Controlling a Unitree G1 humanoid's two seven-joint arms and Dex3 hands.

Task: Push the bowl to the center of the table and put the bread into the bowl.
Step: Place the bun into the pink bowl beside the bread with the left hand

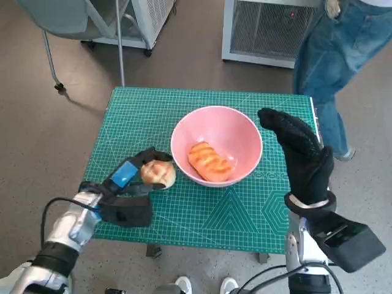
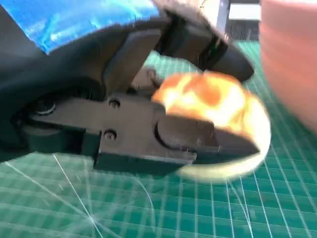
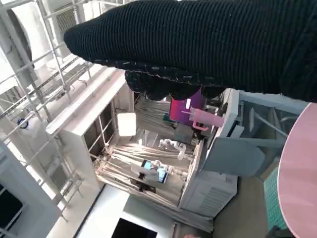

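Observation:
A pink bowl (image 1: 220,125) stands near the middle of the green mat (image 1: 141,110) with a long golden bread (image 1: 210,161) lying inside it. A round bread roll (image 1: 158,173) sits just left of the bowl, low over the mat. My left hand (image 1: 125,196) grips that roll. In the left wrist view the black fingers (image 2: 188,134) close around the roll (image 2: 218,99), and the bowl (image 2: 290,59) is a pink blur close by. My right hand (image 1: 303,153) is raised beside the bowl's right rim, fingers stretched out and holding nothing. The right wrist view shows the glove (image 3: 208,44) and the bowl's rim (image 3: 299,173).
A person in jeans (image 1: 334,55) stands at the table's far right corner. A white grilled unit (image 1: 269,30) is behind the table and a chair (image 1: 67,18) at the far left. Shoes (image 1: 205,285) show below the table's near edge.

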